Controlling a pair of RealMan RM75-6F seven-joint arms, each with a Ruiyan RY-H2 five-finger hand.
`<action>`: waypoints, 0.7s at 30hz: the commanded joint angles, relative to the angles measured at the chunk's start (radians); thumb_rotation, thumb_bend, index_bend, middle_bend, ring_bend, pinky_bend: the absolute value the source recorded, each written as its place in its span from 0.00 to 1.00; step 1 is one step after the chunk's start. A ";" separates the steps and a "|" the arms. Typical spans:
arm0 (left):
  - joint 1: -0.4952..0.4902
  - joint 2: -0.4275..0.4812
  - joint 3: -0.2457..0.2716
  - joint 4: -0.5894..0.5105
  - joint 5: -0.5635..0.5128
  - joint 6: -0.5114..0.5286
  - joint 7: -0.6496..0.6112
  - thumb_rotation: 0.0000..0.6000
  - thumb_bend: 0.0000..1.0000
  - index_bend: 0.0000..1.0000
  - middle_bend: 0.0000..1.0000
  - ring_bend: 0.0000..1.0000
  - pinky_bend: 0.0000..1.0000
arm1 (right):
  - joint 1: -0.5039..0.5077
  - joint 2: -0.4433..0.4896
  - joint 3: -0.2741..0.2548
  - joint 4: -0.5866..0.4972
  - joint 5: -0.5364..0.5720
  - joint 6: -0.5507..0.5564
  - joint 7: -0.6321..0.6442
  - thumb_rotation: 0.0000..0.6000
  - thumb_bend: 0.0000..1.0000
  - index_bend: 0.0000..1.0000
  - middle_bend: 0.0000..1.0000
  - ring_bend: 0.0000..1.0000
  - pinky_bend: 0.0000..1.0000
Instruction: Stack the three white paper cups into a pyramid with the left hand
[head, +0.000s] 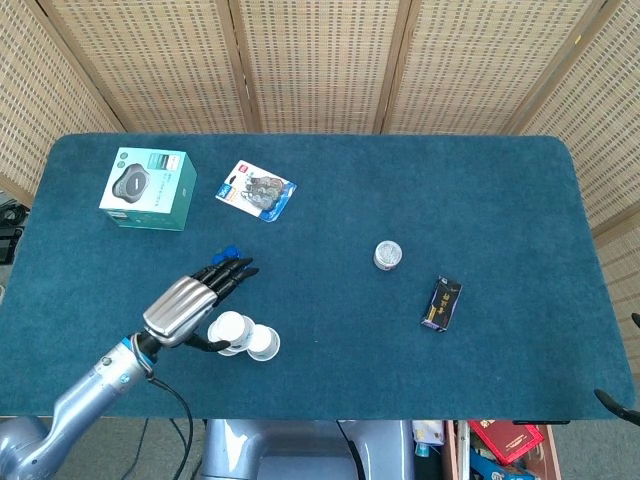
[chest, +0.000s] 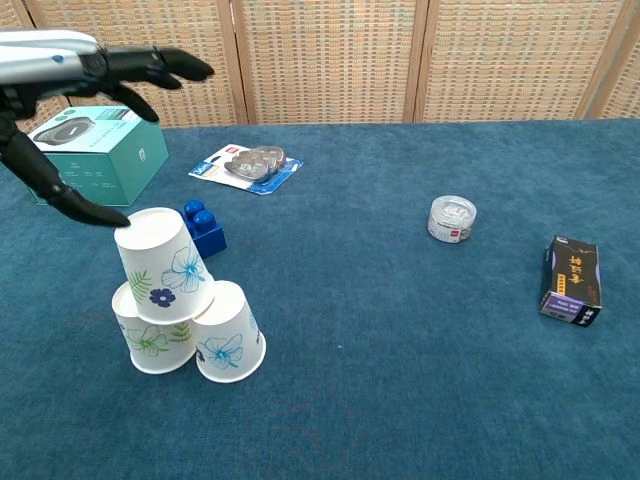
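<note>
Three white paper cups with floral prints stand upside down as a pyramid near the table's front left. The top cup (chest: 160, 266) rests a little tilted on the lower left cup (chest: 144, 340) and the lower right cup (chest: 228, 333). From the head view the stack (head: 243, 335) shows as white circles. My left hand (chest: 62, 64) (head: 184, 306) hovers just above and left of the top cup, fingers spread and holding nothing. Its thumb tip comes close to the cup's upper rim. The right hand's fingertips show at the head view's right edge.
A blue brick (chest: 203, 232) sits right behind the stack. Further back lie a teal box (head: 148, 188) and a blister pack (head: 256, 190). A small round tin (head: 388, 255) and a dark packet (head: 441, 303) lie on the right half of the blue table (head: 500, 200).
</note>
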 joint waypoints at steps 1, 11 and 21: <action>0.083 0.073 0.007 -0.006 0.048 0.125 -0.047 1.00 0.16 0.00 0.00 0.00 0.03 | 0.000 0.000 -0.002 -0.002 -0.005 0.002 -0.003 1.00 0.00 0.00 0.00 0.00 0.00; 0.341 0.158 0.082 0.065 -0.062 0.399 0.044 1.00 0.16 0.00 0.00 0.00 0.00 | -0.009 0.001 -0.010 -0.005 -0.030 0.025 -0.005 1.00 0.00 0.00 0.00 0.00 0.00; 0.501 0.153 0.123 0.067 -0.077 0.536 -0.013 1.00 0.16 0.00 0.00 0.00 0.00 | -0.022 0.006 -0.013 -0.008 -0.034 0.047 -0.001 1.00 0.00 0.00 0.00 0.00 0.00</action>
